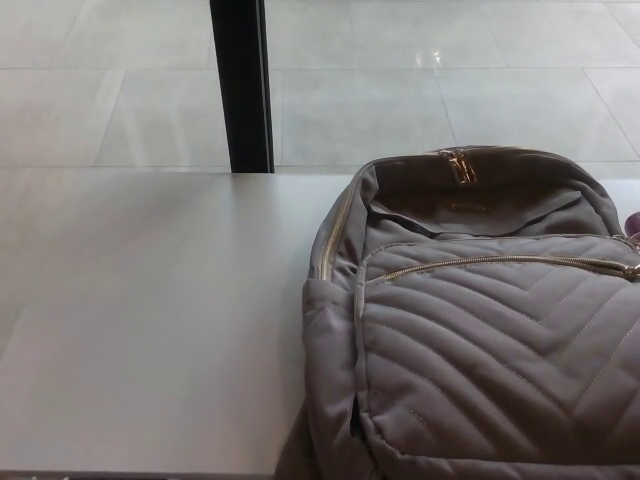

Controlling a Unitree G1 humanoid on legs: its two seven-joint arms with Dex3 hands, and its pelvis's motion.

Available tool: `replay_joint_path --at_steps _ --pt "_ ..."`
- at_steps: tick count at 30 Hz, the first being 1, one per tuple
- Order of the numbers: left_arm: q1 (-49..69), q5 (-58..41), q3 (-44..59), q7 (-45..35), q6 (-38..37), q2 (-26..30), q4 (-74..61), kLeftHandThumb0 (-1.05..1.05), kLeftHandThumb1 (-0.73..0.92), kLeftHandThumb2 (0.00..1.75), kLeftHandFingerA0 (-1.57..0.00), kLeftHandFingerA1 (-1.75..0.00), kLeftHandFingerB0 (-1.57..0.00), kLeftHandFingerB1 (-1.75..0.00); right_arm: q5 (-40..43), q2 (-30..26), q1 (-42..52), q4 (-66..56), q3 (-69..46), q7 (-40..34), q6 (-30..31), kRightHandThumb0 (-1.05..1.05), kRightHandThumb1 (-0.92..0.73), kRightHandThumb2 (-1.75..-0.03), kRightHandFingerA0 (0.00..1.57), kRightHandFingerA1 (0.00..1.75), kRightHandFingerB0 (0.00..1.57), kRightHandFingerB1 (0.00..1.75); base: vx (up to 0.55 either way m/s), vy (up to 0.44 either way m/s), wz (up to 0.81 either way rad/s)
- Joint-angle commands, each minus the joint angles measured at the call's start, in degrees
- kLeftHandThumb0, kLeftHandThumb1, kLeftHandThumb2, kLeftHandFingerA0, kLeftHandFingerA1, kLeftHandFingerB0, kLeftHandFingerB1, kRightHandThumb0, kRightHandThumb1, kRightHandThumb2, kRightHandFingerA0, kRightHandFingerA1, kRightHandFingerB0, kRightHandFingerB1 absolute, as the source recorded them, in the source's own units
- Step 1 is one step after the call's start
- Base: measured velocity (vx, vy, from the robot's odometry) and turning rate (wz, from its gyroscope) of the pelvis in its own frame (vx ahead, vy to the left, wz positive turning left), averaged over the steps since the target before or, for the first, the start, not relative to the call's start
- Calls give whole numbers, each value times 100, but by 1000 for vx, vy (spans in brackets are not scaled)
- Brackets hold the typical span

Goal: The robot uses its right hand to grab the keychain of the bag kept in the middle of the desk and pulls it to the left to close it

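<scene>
Taupe quilted bag (pixel 480 350) at lower right on pale desk (pixel 150 320), gold zipper (pixel 500 264) across its front, left hand and right hand out of view

The left hand is not in view: no arm, wrist or finger enters from the 9 o'clock side of the head view. The right hand is not in view either, with nothing of its arm at the 3 o'clock side or along the 6 o'clock edge.
</scene>
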Motion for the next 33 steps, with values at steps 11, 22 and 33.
replay_joint_path --at_steps 11,22,33 --pt "94 8 -32 -69 -153 141 -96 -105 64 128 -76 -110 -56 -112 -1019 -816 -332 898 1576 139 -1402 -91 -63 -101 0 19 8 31 0 0 0" --pt "131 -18 -37 -154 -187 116 -60 -105 65 127 -75 -109 -54 -111 -1336 -804 -464 1441 1667 9 -1954 -76 -58 -97 0 31 12 38 0 0 0" --pt "78 -1 -73 -189 -237 133 62 -105 86 85 -75 -105 -55 -105 -1912 -793 -763 1686 2292 53 -2275 -38 -41 -102 5 55 0 48 0 0 0"
